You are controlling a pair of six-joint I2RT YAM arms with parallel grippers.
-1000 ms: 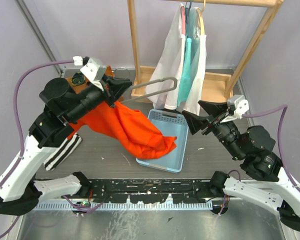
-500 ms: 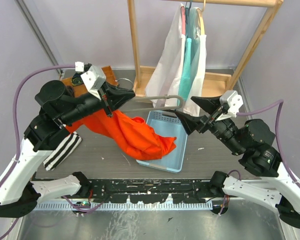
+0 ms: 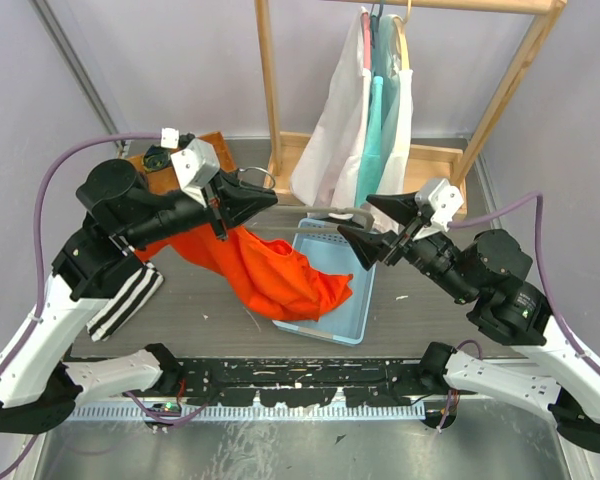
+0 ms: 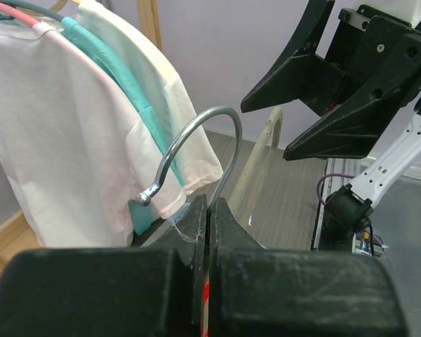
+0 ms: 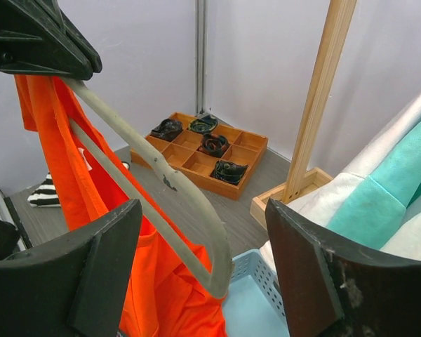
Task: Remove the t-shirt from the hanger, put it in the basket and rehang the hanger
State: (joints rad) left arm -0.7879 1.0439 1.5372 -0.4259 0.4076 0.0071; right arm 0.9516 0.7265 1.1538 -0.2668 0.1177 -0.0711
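top external: hanger (image 3: pixel 352 211) lies horizontal, far end pointing right.

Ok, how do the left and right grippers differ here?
The left gripper is shut on the wire hook of the hanger. The right gripper is open, its fingers either side of the hanger's far end, not clamping it. The left gripper carries the hanger with the orange t-shirt hanging from it, while the right gripper holds nothing. Both face each other along the hanger.
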